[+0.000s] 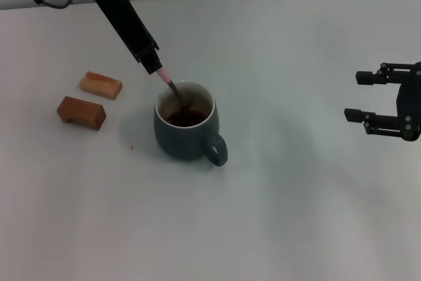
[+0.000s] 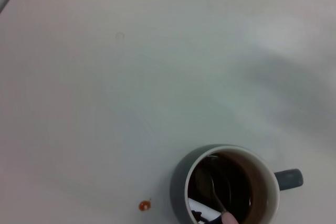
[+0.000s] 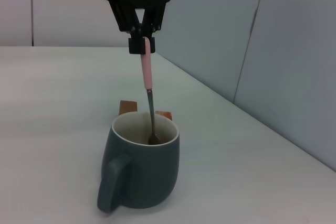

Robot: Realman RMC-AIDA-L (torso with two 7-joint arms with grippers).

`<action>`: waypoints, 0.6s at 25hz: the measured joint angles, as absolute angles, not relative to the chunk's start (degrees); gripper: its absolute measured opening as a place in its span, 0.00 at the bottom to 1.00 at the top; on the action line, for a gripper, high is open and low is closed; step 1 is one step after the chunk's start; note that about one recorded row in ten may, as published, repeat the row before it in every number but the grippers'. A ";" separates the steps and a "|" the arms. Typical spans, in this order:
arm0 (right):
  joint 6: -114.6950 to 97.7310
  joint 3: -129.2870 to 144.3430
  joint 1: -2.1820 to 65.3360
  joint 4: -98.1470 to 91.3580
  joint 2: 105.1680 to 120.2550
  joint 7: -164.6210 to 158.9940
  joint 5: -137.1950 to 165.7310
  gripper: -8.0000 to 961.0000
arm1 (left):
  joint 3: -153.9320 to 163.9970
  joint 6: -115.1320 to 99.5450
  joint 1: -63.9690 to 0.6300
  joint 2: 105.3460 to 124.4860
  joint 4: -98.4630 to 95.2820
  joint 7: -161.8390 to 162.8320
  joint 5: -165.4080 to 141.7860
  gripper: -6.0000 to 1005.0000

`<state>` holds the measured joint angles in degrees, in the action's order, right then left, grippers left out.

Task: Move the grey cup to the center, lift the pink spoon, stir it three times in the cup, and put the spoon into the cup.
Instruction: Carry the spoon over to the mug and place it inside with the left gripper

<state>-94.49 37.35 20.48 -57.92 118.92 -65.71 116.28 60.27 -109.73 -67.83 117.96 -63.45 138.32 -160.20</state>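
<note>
The grey cup stands near the middle of the white table, handle toward me and to the right, with dark brown liquid inside. My left gripper is shut on the pale pink handle of the pink spoon, just above the cup's far-left rim. The spoon's metal bowl dips into the liquid. The right wrist view shows the same gripper holding the spoon upright over the cup. The left wrist view looks down into the cup at the spoon. My right gripper is open, empty, at the right.
Two brown wooden blocks lie left of the cup. A small brown drop marks the table beside the cup. A wall runs along the table's far edge.
</note>
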 joint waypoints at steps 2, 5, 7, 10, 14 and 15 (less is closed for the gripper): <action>-94.49 37.35 20.48 -57.92 118.92 -65.71 116.28 0.68 | 60.19 -109.98 -67.84 117.93 -63.41 138.34 -160.60 0.14; -94.49 37.36 20.48 -58.09 118.91 -65.71 116.28 0.68 | 60.39 -111.52 -67.86 117.96 -63.32 138.34 -161.13 0.14; -94.50 37.35 20.48 -58.34 118.91 -65.71 116.27 0.68 | 60.40 -111.88 -67.86 118.01 -63.29 138.34 -161.33 0.14; -94.53 37.35 20.48 -58.42 118.91 -65.71 116.26 0.68 | 60.30 -113.05 -67.87 118.05 -63.15 138.33 -161.52 0.14; -94.54 37.35 20.48 -58.51 118.92 -65.71 116.23 0.68 | 59.97 -114.20 -67.87 118.08 -62.88 137.94 -160.94 0.14; -94.56 37.35 20.52 -58.52 118.92 -65.71 116.22 0.68 | 59.91 -114.39 -67.97 118.19 -62.83 137.83 -160.04 0.14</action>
<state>-94.56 37.35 20.52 -58.52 118.92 -65.71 116.22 59.91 -114.39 -67.97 118.19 -62.83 137.83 -160.04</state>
